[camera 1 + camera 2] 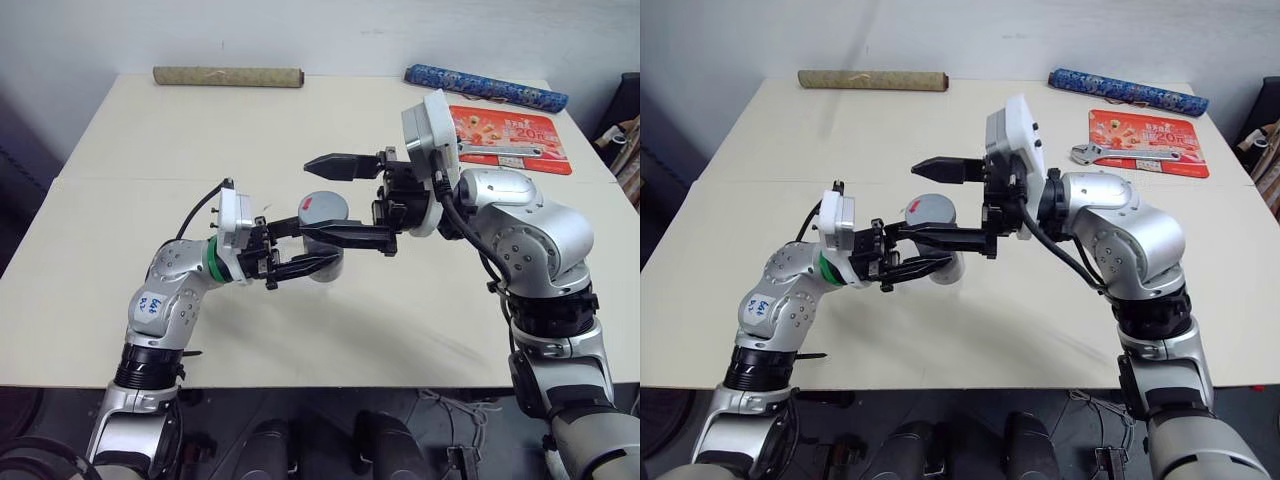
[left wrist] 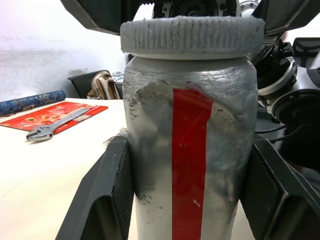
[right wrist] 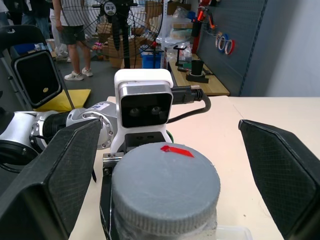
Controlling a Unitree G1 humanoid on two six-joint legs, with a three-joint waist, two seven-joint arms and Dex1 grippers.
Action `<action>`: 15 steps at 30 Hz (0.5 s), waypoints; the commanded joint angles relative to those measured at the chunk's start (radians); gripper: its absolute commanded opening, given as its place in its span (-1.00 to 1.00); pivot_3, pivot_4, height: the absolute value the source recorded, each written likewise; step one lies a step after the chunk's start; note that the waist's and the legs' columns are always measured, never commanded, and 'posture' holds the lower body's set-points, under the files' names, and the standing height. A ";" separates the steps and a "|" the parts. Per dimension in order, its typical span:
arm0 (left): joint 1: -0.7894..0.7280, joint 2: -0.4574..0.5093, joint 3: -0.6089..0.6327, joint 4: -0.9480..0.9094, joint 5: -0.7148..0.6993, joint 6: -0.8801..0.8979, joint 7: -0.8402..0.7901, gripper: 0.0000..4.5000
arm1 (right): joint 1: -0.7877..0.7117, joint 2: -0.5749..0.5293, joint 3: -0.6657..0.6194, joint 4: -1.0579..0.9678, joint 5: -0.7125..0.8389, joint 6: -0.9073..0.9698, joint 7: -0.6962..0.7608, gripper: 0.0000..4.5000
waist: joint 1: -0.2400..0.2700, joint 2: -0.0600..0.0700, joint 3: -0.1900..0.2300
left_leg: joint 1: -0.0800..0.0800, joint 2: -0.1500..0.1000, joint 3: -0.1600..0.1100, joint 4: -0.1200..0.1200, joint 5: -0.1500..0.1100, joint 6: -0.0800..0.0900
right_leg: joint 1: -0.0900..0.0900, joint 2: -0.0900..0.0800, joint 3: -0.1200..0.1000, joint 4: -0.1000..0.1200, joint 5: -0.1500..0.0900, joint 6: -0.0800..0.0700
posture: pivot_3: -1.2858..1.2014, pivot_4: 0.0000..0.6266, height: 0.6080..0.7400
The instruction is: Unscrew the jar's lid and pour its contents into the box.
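Note:
My left gripper [image 1: 316, 245] is shut on the jar [image 2: 190, 150], holding it upright above the table, a finger on each side of its red-striped label. The grey lid [image 3: 165, 180] with a small red mark sits on top of the jar. My right gripper [image 1: 309, 197] is open and reaches in level from the right, its two black fingers [image 3: 47, 175] standing wide on either side of the lid without touching it. A sliver of clear plastic rim, the box [image 3: 236, 231], shows on the table just past the jar. The contents are hidden inside the jar.
A red mat [image 1: 520, 128] with a silver wrench [image 1: 500, 150] on it lies at the table's far right. A blue patterned roll [image 1: 485, 88] and a brown roll [image 1: 228, 76] lie along the far edge. People stand far off beyond the table's left side.

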 commanded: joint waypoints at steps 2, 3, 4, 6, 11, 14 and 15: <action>-0.002 0.007 0.005 -0.037 -0.002 -0.015 -0.004 0.05 | -0.005 -0.005 0.009 -0.011 -0.012 -0.008 0.017 0.99 | -0.001 0.000 0.000 | 0.000 0.000 0.000 0.000 0.000 0.000 | 0.000 0.000 0.000 0.000 0.000 0.000 | 0.03 -0.52 1.00; -0.002 0.006 0.005 -0.036 -0.001 -0.016 -0.004 0.05 | -0.002 -0.007 0.012 -0.011 -0.013 -0.004 0.021 0.99 | -0.001 0.000 0.000 | 0.000 0.000 0.000 0.000 0.000 0.000 | 0.000 0.000 0.000 0.000 0.000 0.000 | 0.03 -0.52 1.00; -0.002 0.005 0.005 -0.037 -0.001 -0.016 -0.004 0.05 | 0.001 -0.011 0.015 -0.013 -0.016 -0.003 0.027 0.99 | -0.001 0.000 0.000 | 0.000 0.000 0.000 0.000 0.000 0.000 | 0.000 0.000 0.000 0.000 0.000 0.000 | 0.03 -0.52 1.00; -0.002 0.004 0.004 -0.038 -0.002 -0.015 -0.003 0.05 | 0.004 -0.014 0.020 -0.014 -0.023 -0.007 0.035 0.99 | -0.001 0.000 0.000 | 0.000 0.000 0.000 0.000 0.000 0.000 | 0.000 0.000 0.000 0.000 0.000 0.000 | 0.03 -0.52 1.00; -0.002 0.003 0.003 -0.037 -0.002 -0.016 -0.005 0.05 | 0.002 0.004 0.010 -0.009 -0.024 -0.018 0.029 0.59 | -0.001 0.000 0.000 | 0.000 0.000 0.000 0.000 0.000 0.000 | 0.000 0.000 0.000 0.000 0.000 0.000 | 0.03 -0.52 1.00; -0.001 0.004 0.003 -0.038 -0.001 -0.017 -0.006 0.05 | 0.013 0.007 0.002 -0.012 -0.012 -0.021 0.040 0.14 | -0.001 0.000 0.000 | 0.000 0.000 0.000 0.000 0.000 0.000 | 0.000 0.000 0.000 0.000 0.000 0.000 | 0.03 -0.52 1.00; 0.000 0.005 0.004 -0.038 -0.001 -0.017 -0.006 0.05 | 0.016 0.007 0.000 -0.013 -0.009 -0.021 0.042 0.12 | -0.001 0.000 0.000 | 0.000 0.000 0.000 0.000 0.000 0.000 | 0.000 0.000 0.000 0.000 0.000 0.000 | 0.03 -0.52 1.00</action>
